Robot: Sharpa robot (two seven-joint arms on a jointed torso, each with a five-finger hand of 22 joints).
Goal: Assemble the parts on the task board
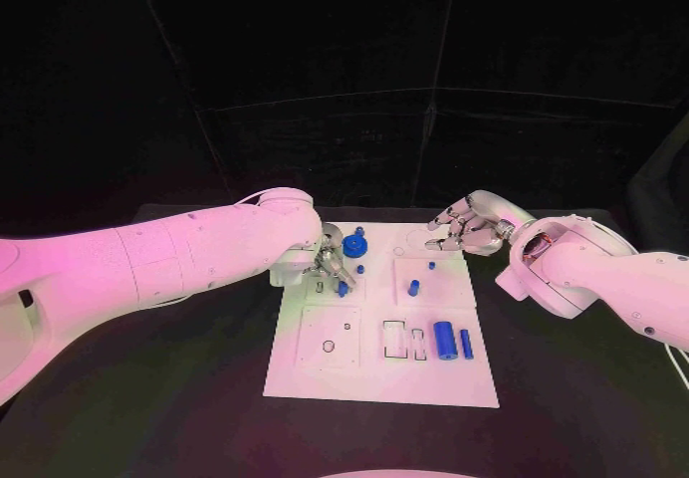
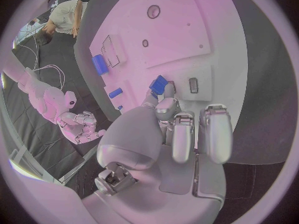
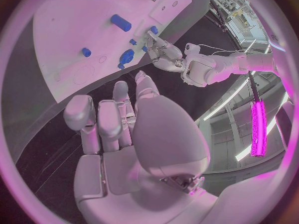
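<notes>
Board (image 1: 376,383) is seen flat on the desk (image 1: 574,398), nearest edge bare; two blue parts (image 1: 452,341) are laid upright-lengthwise near its right side. A small blue part (image 2: 158,85) is pinched by the left hand (image 1: 325,261) over the board's far left. Right hand (image 1: 462,230) is held off the far right corner, fingers curled, nothing gripped.

The left hand (image 1: 325,261) reaches in low over the table, its fingers (image 2: 167,107) pinched together. The right hand (image 1: 462,227) hangs above the table, fingers curled in.
</notes>
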